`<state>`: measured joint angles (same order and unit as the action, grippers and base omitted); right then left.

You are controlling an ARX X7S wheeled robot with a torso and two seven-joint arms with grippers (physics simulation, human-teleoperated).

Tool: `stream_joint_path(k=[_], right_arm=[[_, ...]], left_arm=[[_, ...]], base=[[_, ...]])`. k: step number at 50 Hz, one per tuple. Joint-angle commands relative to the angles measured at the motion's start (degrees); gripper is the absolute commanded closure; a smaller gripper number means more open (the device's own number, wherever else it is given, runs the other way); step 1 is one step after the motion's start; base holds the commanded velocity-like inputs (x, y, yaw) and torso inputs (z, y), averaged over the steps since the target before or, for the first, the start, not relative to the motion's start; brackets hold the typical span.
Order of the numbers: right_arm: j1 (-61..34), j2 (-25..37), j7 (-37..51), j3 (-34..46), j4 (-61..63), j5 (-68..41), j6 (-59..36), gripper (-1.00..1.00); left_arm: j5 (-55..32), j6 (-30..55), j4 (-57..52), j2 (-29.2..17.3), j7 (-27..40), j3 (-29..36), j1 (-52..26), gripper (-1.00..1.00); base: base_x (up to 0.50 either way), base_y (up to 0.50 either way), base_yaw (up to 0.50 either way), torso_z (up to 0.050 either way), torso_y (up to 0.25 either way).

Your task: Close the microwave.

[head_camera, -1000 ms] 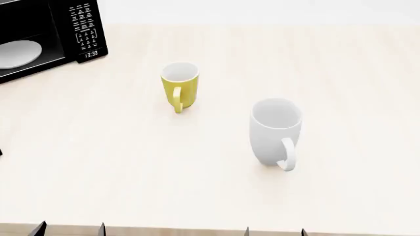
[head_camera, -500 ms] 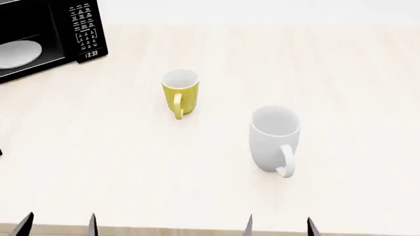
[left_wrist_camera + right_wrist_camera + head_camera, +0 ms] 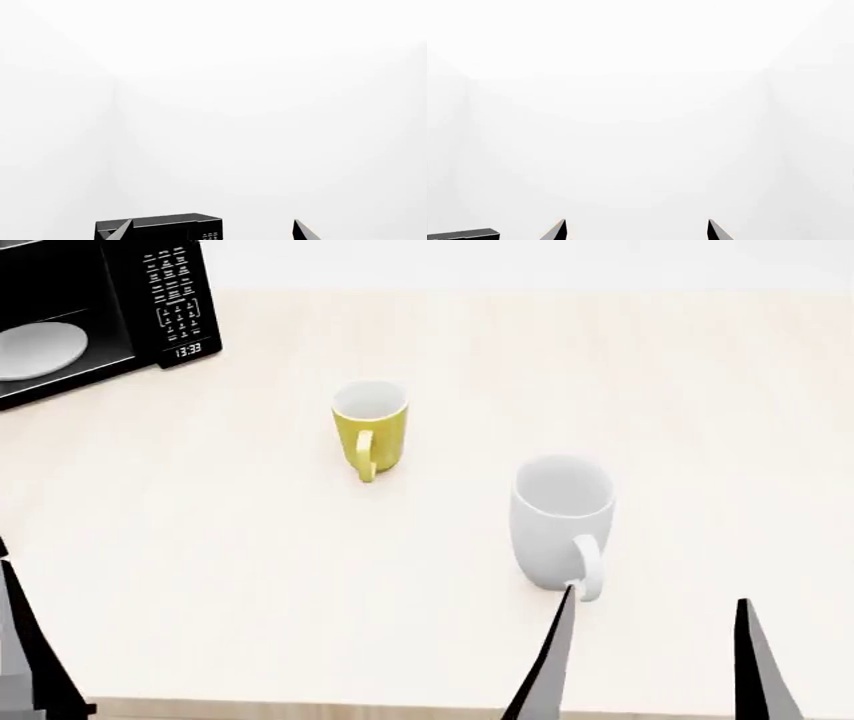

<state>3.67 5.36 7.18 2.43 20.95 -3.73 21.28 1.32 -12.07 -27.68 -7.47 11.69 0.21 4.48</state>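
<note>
The black microwave (image 3: 100, 310) stands at the table's far left corner. Its cavity is open to view, showing the white turntable plate (image 3: 38, 348), with the keypad (image 3: 171, 295) to the right. The door itself is outside the frame. My right gripper (image 3: 654, 665) is open and empty above the near edge, in front of the white mug. One finger (image 3: 27, 655) of my left gripper shows at the near left edge. In the left wrist view the left gripper (image 3: 210, 234) is open, far from the microwave (image 3: 160, 227). The right wrist view shows the open right gripper (image 3: 637, 232) and the microwave's top (image 3: 464, 234).
A yellow mug (image 3: 370, 430) stands mid-table and a larger white mug (image 3: 561, 525) stands nearer, to the right, both upright with handles toward me. The pale wooden table (image 3: 267, 570) has its near edge at the bottom of the head view.
Both grippers have risen from the bottom edge further into the head view, their fingers spread wider. The mugs sit slightly lower in the view. The microwave has not changed.
</note>
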Motion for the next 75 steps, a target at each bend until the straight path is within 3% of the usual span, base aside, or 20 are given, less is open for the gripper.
stream_joint_path(k=[1,57,68,75], right_arm=[[0.5,0.2,1.0,0.4,1.0,3.8,2.3,-1.0],[0.1,3.8,4.6,4.2,0.8,3.8,-0.1,-1.0],[0.7,5.1,3.0,6.7,2.8,3.1,0.0,-1.0],[1.2,5.6,3.3,7.7,2.4,8.4,2.2,-1.0]], left_arm=[[0.6,-0.8,-2.0,-0.6,0.6,-0.2,0.4,-1.0],[0.2,-0.9,-0.9,-3.1,4.0,2.0,0.3,-1.0],[0.3,-1.4,-0.2,-3.5,4.3,2.7,0.4,-1.0],[0.3,-1.6,0.4,-3.7,4.6,3.1,0.5,-1.0]], base=[[0.0,0.5,0.0,0.0,0.0],[0.0,0.5,0.0,0.0,0.0],[0.0,0.01,0.0,0.0,0.0],[0.45,0.0,0.0,0.0,0.0]])
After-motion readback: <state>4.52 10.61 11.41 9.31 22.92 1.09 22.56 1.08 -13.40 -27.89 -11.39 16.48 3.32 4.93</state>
